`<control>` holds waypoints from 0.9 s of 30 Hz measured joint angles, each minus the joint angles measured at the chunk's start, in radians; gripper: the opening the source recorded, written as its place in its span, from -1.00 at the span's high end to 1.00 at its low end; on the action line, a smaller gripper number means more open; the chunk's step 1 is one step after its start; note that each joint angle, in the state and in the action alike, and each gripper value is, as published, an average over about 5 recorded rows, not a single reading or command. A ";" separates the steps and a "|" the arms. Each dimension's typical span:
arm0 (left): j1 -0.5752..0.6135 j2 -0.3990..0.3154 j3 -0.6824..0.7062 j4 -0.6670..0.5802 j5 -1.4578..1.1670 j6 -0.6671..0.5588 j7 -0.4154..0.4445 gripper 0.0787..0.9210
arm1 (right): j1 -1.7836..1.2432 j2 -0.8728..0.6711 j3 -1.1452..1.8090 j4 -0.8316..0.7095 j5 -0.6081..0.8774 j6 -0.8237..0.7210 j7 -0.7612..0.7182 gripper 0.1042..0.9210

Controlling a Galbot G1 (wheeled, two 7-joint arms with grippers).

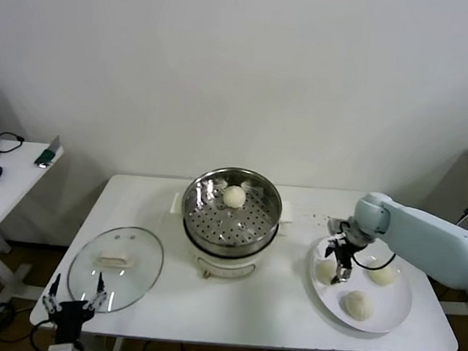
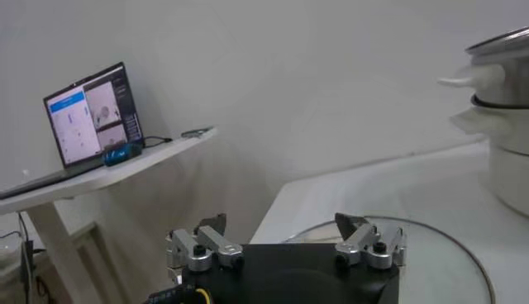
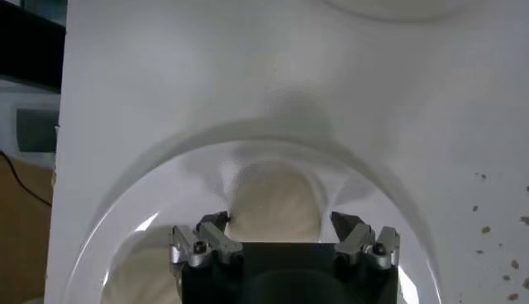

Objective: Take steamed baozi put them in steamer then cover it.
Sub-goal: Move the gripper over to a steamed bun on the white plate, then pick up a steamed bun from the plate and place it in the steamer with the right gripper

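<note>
The right tool stands over the flat white round plate at the tabletop's three o'clock side, fingers apart and straddling one cream-white domed bun; no clamping is visible yet. Two further buns lie on the plate. A fourth bun sits toward twelve o'clock on the perforated floor of the round shiny steel steamer at centre. The left tool is parked, fingers apart, at the six o'clock edge of the round glass lid.

Risks, as judged: soft dough may dent or slip if squeezed off-centre; the plate could shift under downward pressure.

No legible brands or labels; writing on the open laptop screen is unreadable.
</note>
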 measured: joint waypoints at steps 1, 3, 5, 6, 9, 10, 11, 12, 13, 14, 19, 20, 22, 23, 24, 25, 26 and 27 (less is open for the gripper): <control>0.000 0.000 0.000 0.001 0.000 0.000 -0.001 -0.77 | -0.002 0.001 0.000 -0.001 -0.002 0.000 0.000 -0.64; -0.001 0.000 0.000 0.003 -0.001 0.001 -0.002 -0.77 | -0.005 0.003 0.002 -0.004 -0.005 0.001 0.000 -0.58; -0.001 0.000 0.000 0.004 -0.001 0.001 -0.004 -0.77 | -0.008 0.005 0.005 -0.008 -0.007 0.002 0.000 -0.55; -0.002 0.000 0.000 0.005 -0.001 0.001 -0.005 -0.77 | -0.009 0.006 0.006 -0.009 -0.008 0.003 0.000 -0.54; -0.002 0.000 -0.001 0.005 -0.001 0.002 -0.006 -0.77 | -0.009 0.006 0.007 -0.010 -0.009 0.006 0.000 -0.51; -0.002 0.000 -0.001 0.005 -0.001 0.003 -0.006 -0.77 | -0.008 0.006 0.007 -0.010 -0.009 0.007 0.000 -0.50; -0.002 0.000 -0.001 0.005 -0.002 0.003 -0.007 -0.77 | -0.007 0.005 0.007 -0.010 -0.009 0.008 0.000 -0.50; -0.001 0.000 -0.001 0.005 -0.002 0.003 -0.007 -0.77 | -0.006 0.004 0.007 -0.009 -0.008 0.008 0.000 -0.49; -0.001 0.000 -0.001 0.004 -0.002 0.003 -0.008 -0.77 | -0.004 0.003 0.007 -0.008 -0.007 0.009 0.000 -0.49; -0.001 0.000 -0.001 0.004 -0.002 0.003 -0.008 -0.77 | 0.000 0.002 0.006 -0.007 -0.005 0.010 0.000 -0.49; 0.000 -0.001 0.001 0.003 -0.004 0.006 -0.011 -0.77 | 0.046 0.002 -0.017 -0.004 0.017 0.019 -0.004 -0.49; 0.000 -0.001 0.002 0.002 -0.004 0.007 -0.011 -0.77 | 0.064 0.004 -0.027 -0.005 0.025 0.021 -0.005 -0.49; 0.001 -0.002 0.004 -0.001 -0.004 0.008 -0.013 -0.77 | 0.107 0.010 -0.050 -0.010 0.047 0.026 -0.010 -0.49; 0.001 -0.002 0.006 -0.002 -0.004 0.009 -0.014 -0.77 | 0.134 0.015 -0.065 -0.013 0.061 0.029 -0.012 -0.49; 0.002 -0.002 0.007 -0.004 -0.004 0.010 -0.014 -0.77 | 0.164 0.020 -0.082 -0.017 0.076 0.033 -0.014 -0.49; 0.003 -0.002 0.009 -0.006 -0.004 0.010 -0.014 -0.77 | 0.196 0.027 -0.100 -0.020 0.094 0.036 -0.016 -0.49; 0.003 -0.002 0.011 -0.008 -0.004 0.011 -0.014 -0.77 | 0.230 0.034 -0.120 -0.024 0.113 0.040 -0.018 -0.49; 0.004 -0.002 0.013 -0.009 -0.004 0.011 -0.015 -0.77 | 0.265 0.043 -0.140 -0.027 0.134 0.042 -0.020 -0.49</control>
